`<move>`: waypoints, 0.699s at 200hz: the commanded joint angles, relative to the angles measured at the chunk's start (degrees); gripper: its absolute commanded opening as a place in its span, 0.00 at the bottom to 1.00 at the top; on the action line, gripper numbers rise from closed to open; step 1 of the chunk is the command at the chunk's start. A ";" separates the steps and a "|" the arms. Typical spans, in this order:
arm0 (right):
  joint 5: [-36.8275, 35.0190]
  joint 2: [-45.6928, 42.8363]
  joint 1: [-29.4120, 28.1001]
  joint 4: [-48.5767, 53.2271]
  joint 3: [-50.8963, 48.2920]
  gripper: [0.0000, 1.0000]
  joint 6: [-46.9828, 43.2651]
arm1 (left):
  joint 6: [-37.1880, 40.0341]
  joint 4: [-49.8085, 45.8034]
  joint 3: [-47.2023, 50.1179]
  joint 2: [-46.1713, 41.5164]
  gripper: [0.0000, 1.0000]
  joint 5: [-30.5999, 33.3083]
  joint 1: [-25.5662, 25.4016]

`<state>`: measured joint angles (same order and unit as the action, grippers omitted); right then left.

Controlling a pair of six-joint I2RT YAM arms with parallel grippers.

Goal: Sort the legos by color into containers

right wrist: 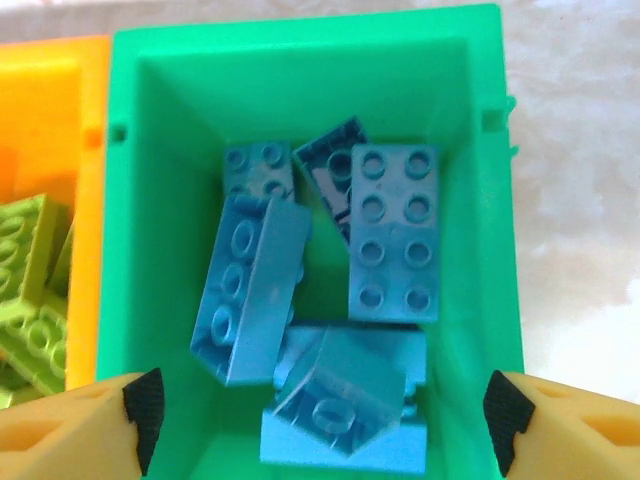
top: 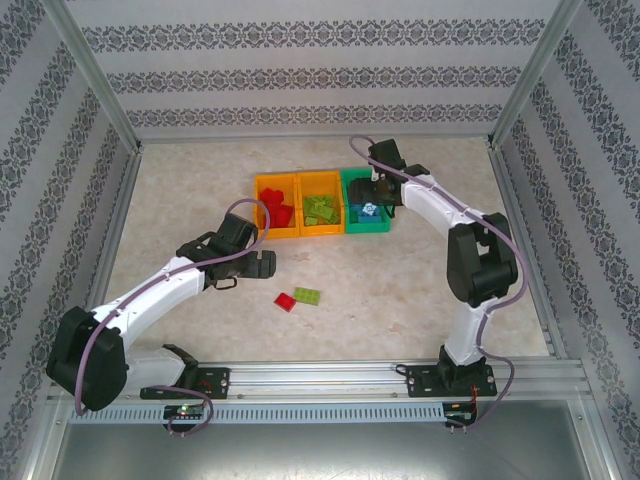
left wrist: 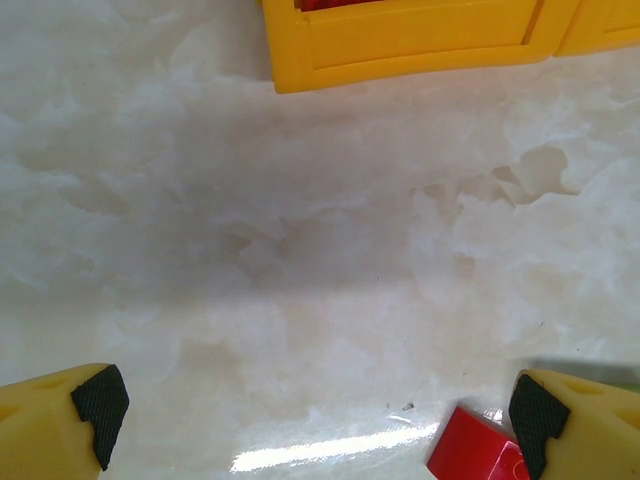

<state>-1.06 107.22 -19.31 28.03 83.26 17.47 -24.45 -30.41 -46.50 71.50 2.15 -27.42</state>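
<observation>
A: Why does the left gripper (left wrist: 318,418) hover low, fingers spread wide and empty?

B: Probably lining up on the small red plastic brick (left wrist: 475,455) by one fingertip, which the frame edge cuts off. A lime green studded brick (top: 308,295) lies just beside it.

A: And the right gripper (right wrist: 325,420)?

B: Spread open over the green rectangular plastic bin (right wrist: 495,250), gripping nothing. Blue bricks (right wrist: 393,232) pile inside, lower ones hidden.

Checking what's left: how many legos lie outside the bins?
2: a red lego and a lime green lego, side by side on the table; more may be hidden.
</observation>
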 commanded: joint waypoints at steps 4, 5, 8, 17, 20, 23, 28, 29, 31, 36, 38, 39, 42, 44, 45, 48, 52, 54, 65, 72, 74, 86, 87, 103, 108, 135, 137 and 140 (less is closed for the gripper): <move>-1.80 -8.47 -4.20 -1.13 -3.60 0.89 -6.37 | -0.59 0.00 0.64 -1.13 1.00 1.20 -0.27; -1.65 -8.76 -4.36 -1.18 -3.84 0.89 -6.78 | -0.64 0.00 0.63 -1.12 1.00 1.28 -0.31; -1.42 -9.46 -5.02 -1.23 -4.42 0.89 -7.70 | -0.68 0.03 0.69 -1.11 1.00 1.40 -0.27; -0.33 -11.76 -7.26 -1.68 -6.64 0.89 -11.30 | -1.16 -0.15 0.69 -1.15 1.00 2.01 -0.23; 0.28 -12.53 -8.02 -1.91 -7.42 0.89 -12.59 | -1.22 -0.17 0.71 -1.12 1.00 2.07 -0.31; 0.89 -13.36 -8.97 -2.08 -8.30 0.89 -14.24 | -1.22 -0.17 0.73 -1.11 1.00 2.11 -0.26; 2.11 -14.51 -10.67 -2.33 -9.81 0.88 -17.04 | -1.29 -0.17 0.79 -1.10 1.00 2.08 -0.27; 2.38 -14.77 -10.97 -2.30 -10.06 0.88 -17.70 | -1.25 -0.13 0.84 -1.10 0.99 2.07 -0.22; 2.80 -15.18 -11.62 -2.33 -10.54 0.88 -18.87 | -1.25 -0.03 0.87 -1.17 0.99 2.02 -0.21; 3.25 -16.09 -13.51 -2.13 -12.04 0.88 -21.60 | -1.31 0.04 1.00 -1.19 0.99 1.98 -0.21; 3.61 -16.34 -14.38 -2.00 -12.48 0.88 -22.88 | -1.33 0.01 1.02 -1.15 1.00 2.04 -0.25; 3.70 -16.47 -14.72 -1.96 -12.80 0.88 -23.43 | -1.32 0.05 1.00 -1.13 0.99 2.06 -0.26; 4.02 -16.92 -15.89 -1.69 -13.45 0.88 -25.24 | -1.35 0.17 1.15 -1.18 0.99 1.95 -0.19; 4.41 -17.08 -16.58 -1.54 -14.02 0.88 -26.16 | -1.34 0.18 1.24 -1.19 1.00 2.02 -0.20; 4.58 -17.19 -17.00 -1.47 -14.23 0.89 -26.87 | -1.37 0.18 1.28 -1.19 1.00 2.04 -0.23; 4.78 -17.41 -17.72 -1.31 -14.66 0.88 -27.73 | -1.38 0.25 1.33 -1.23 0.99 2.02 -0.19; 5.14 -17.74 -19.07 -1.09 -15.54 0.89 -29.29 | -1.48 0.27 1.48 -1.19 0.99 2.13 -0.21; 5.29 -17.90 -19.68 -1.06 -16.01 0.89 -30.01 | -1.50 0.27 1.50 -1.17 1.00 2.15 -0.19; 6.83 -18.35 -22.64 -0.80 -18.05 0.89 -32.63 | -1.57 0.22 1.78 -1.11 0.99 2.22 -0.20; 8.04 -18.42 -23.94 -0.49 -18.98 0.89 -33.44 | -1.70 0.10 1.93 -1.10 0.99 2.37 -0.18; 8.43 -18.44 -24.31 -0.38 -19.18 0.89 -33.68 | -1.73 0.03 1.94 -1.13 0.99 2.38 -0.18; 10.32 -18.54 -26.00 -0.47 -20.41 0.89 -33.96 | -2.00 -0.62 2.09 -1.19 1.00 2.97 -0.18; 10.48 -18.54 -26.11 -0.49 -20.55 0.88 -33.98 | -2.00 -0.66 2.06 -1.19 1.00 3.09 -0.18; 11.94 -18.12 -28.61 -1.29 -22.11 0.88 -34.24 | -2.40 -1.52 2.43 -1.63 0.99 4.73 -0.22; 11.72 -17.74 -29.35 -1.24 -22.40 0.88 -34.46 | -2.37 -1.65 2.64 -1.80 0.99 5.09 -0.18; 10.99 -15.23 -31.11 -0.74 -22.63 0.87 -34.21 | -2.61 -2.62 3.60 -2.88 0.99 6.44 -0.18; 11.06 -15.07 -31.18 -0.77 -22.73 0.87 -34.18 | -2.62 -2.63 3.74 -2.93 0.99 6.50 -0.18; 11.27 -14.81 -31.26 -0.90 -22.75 0.87 -34.12 | -2.69 -2.63 3.85 -2.97 0.99 6.62 -0.22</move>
<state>8.51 90.35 -49.56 26.94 61.36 -14.87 -26.00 -30.61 -43.92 70.08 6.02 -27.42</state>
